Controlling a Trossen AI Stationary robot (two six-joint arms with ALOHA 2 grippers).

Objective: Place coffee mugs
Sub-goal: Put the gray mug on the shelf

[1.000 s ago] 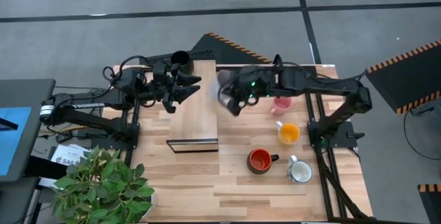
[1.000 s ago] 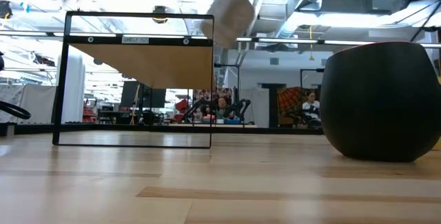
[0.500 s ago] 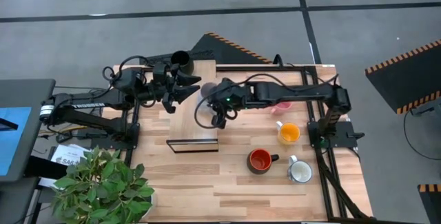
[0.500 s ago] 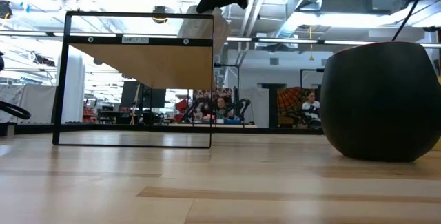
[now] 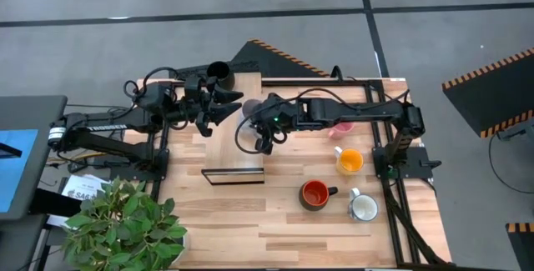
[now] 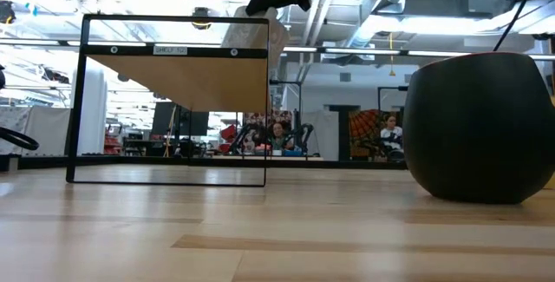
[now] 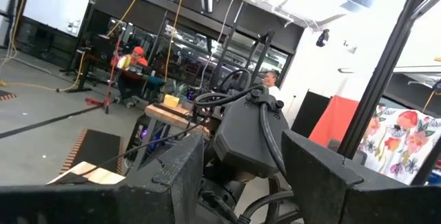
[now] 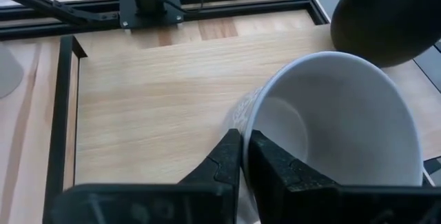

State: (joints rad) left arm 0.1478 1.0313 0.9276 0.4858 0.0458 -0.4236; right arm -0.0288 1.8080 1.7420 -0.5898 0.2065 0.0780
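Right gripper [image 8: 242, 156] pinching pale grey mug [image 8: 331, 124] rim above shelf [image 8: 158, 107].

Colours shown: black mug [image 5: 219, 73] at twelve o'clock; pale grey mug [image 8: 331, 124] showing a white interior; pink mug [image 5: 341, 127]; orange-yellow mug [image 5: 350, 161] at three o'clock; red-orange mug [image 5: 314, 193] and white mug [image 5: 364, 209] at five o'clock; light wood table [image 5: 275, 238], black-framed shelf [image 5: 235, 142].

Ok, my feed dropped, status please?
Right gripper pinching pale grey mug rim over shelf top. Left gripper open, waiting alongside. Black mug close behind.
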